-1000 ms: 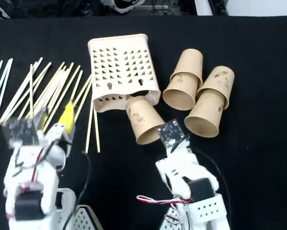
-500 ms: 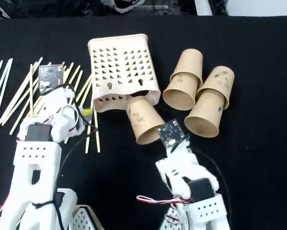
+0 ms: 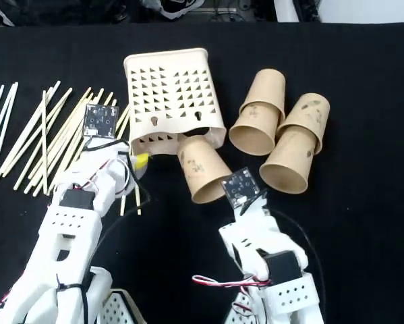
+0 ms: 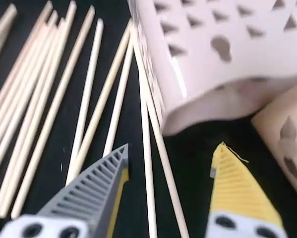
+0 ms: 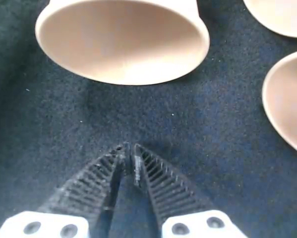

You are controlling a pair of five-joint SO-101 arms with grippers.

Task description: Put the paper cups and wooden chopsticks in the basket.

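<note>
The left arm stretches out to the basket [image 3: 175, 94], which lies on its side. The left gripper [image 4: 173, 148] is spread wide, holding nothing, right at the basket's open end, above some wooden chopsticks [image 3: 67, 128]. More of these lie left of the basket. The right arm is bent low. The right gripper [image 5: 129, 148] is pinched closed on nothing, near the paper cup [image 3: 203, 170] at the basket's mouth. Four more cups [image 3: 291, 158] lie right of the basket on the black cloth [image 3: 363, 243].
</note>
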